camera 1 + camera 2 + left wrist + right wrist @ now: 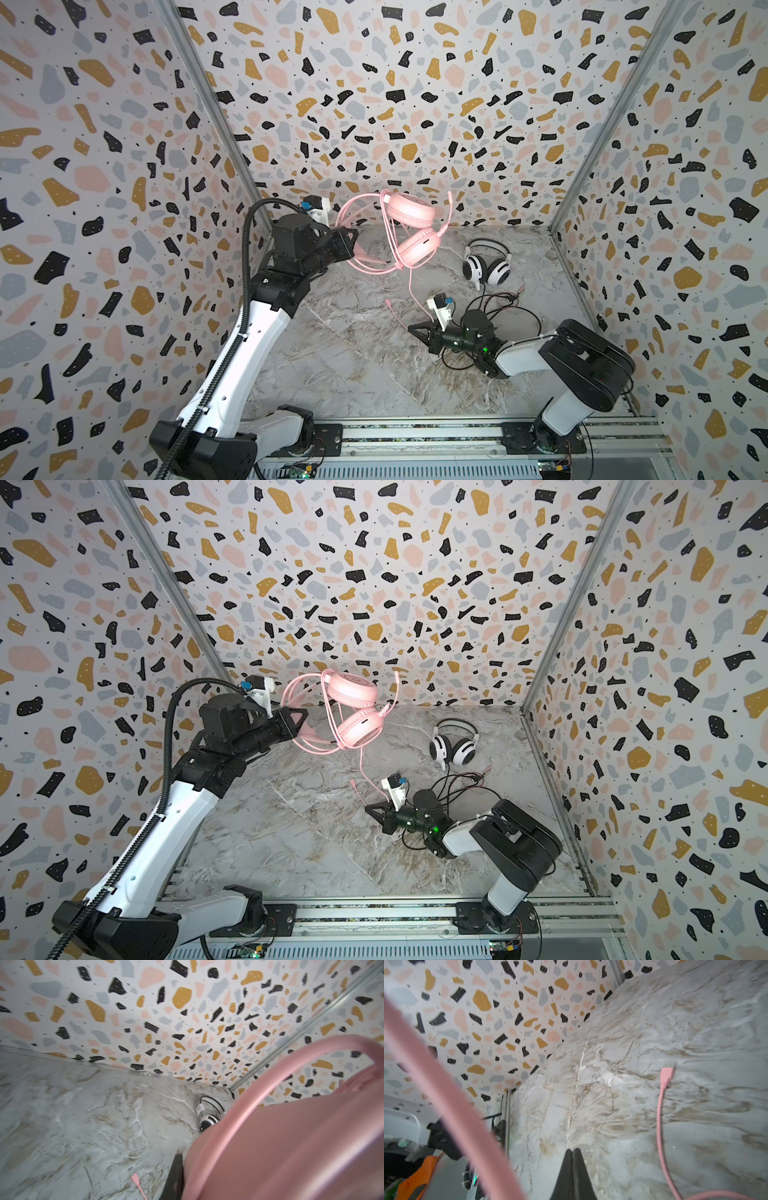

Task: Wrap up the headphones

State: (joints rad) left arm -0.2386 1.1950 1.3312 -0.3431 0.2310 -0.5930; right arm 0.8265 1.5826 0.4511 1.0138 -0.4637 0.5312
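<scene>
The pink headphones hang in the air near the back wall. My left gripper is shut on their headband, with one black finger showing beside it. Their thin pink cable drops to the table and ends in a plug. My right gripper sits low over the table, shut with nothing between its fingers; the pink cable lies beside it. The white-and-black headphones rest on the table at the back right.
The black cable lies in loose loops on the marble table, under and around my right wrist. Patterned walls close three sides. An aluminium rail carrying both arm bases runs along the front edge.
</scene>
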